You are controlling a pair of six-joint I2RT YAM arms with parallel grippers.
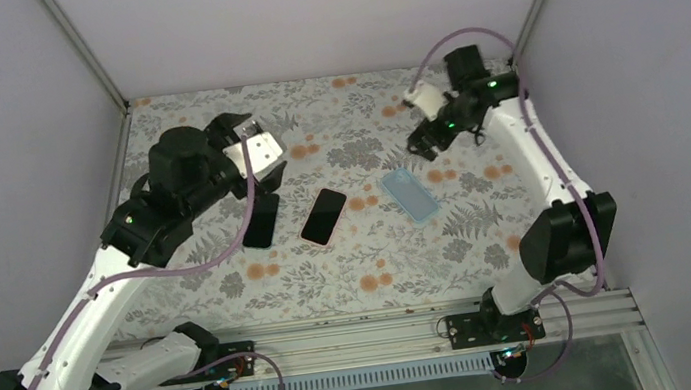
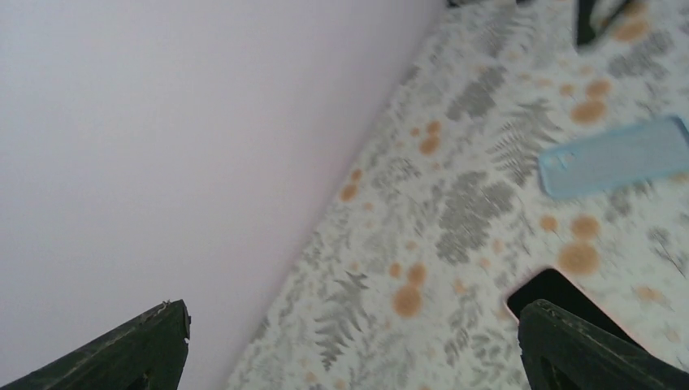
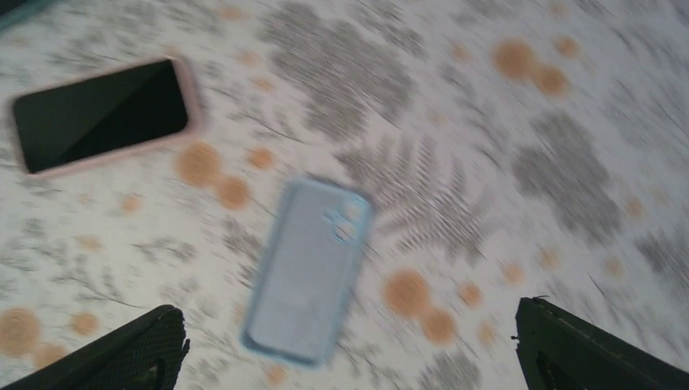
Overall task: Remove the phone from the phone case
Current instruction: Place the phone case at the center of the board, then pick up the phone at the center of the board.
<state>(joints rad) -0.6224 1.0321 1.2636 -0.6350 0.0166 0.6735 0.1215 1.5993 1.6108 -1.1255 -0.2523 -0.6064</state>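
Note:
A phone with a dark screen in a pink case (image 1: 324,216) lies face up mid-table; it also shows in the right wrist view (image 3: 101,114) and, partly behind a finger, in the left wrist view (image 2: 556,288). An empty light blue case (image 1: 409,195) lies to its right, seen too in the right wrist view (image 3: 309,268) and the left wrist view (image 2: 617,158). My left gripper (image 1: 267,180) (image 2: 353,325) hovers open and empty left of the pink-cased phone. My right gripper (image 1: 422,139) (image 3: 349,325) hovers open and empty above the blue case.
A second dark phone (image 1: 261,221) lies just left of the pink-cased one, partly under my left gripper. The floral table cloth (image 1: 362,273) is walled at the back and both sides. A metal rail (image 1: 369,328) runs along the near edge.

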